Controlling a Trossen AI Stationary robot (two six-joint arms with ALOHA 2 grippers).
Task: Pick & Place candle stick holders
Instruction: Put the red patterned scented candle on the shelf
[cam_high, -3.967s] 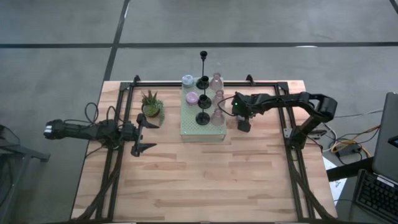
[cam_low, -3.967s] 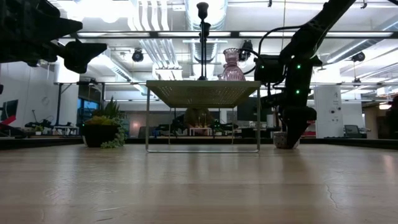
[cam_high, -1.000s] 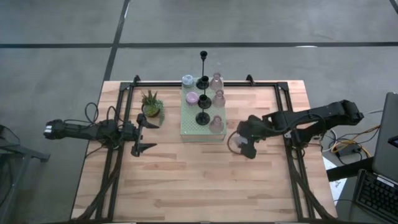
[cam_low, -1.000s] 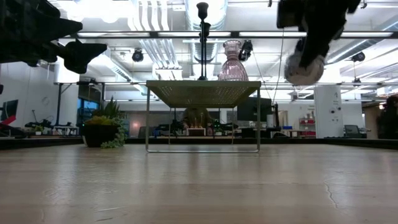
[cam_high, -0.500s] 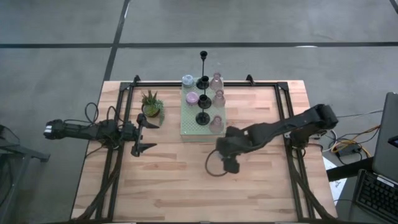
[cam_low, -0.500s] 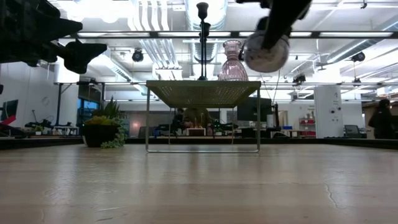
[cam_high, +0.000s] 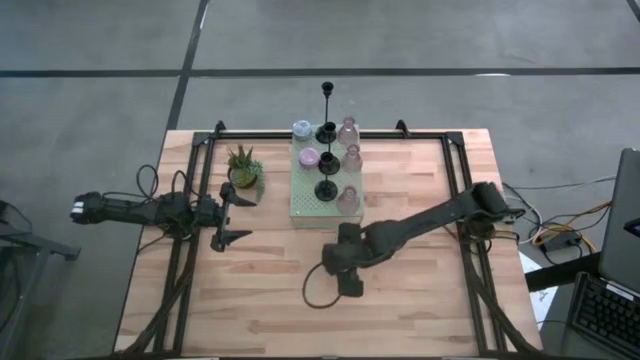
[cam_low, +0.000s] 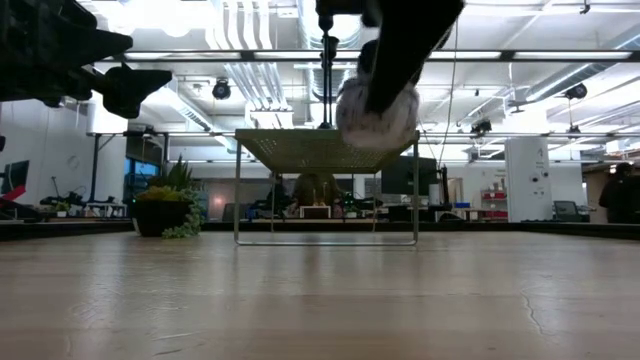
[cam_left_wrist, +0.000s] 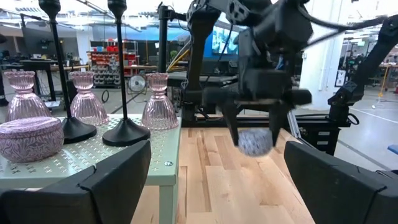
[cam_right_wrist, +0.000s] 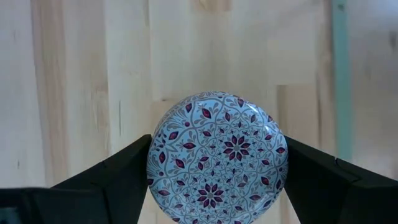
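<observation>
Gripping patterned blue holder (cam_right_wrist: 216, 158), right pincer (cam_right_wrist: 214, 171) partly open

Three pink glass holders (cam_left_wrist: 158, 101), three black stemmed holders (cam_high: 326, 190), three stubby holders (cam_right_wrist: 217, 157), one plant (cam_high: 243, 166), one board (cam_high: 305, 207)

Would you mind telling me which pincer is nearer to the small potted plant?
Left. The left pincer sits just beside the potted plant, while the right pincer, clamped on a patterned blue holder, hangs in front of the green board.

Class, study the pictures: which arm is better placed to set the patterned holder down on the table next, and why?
The right. Its gripper already holds the patterned holder above bare wood near the board. The left gripper waits open beside the plant.
</observation>
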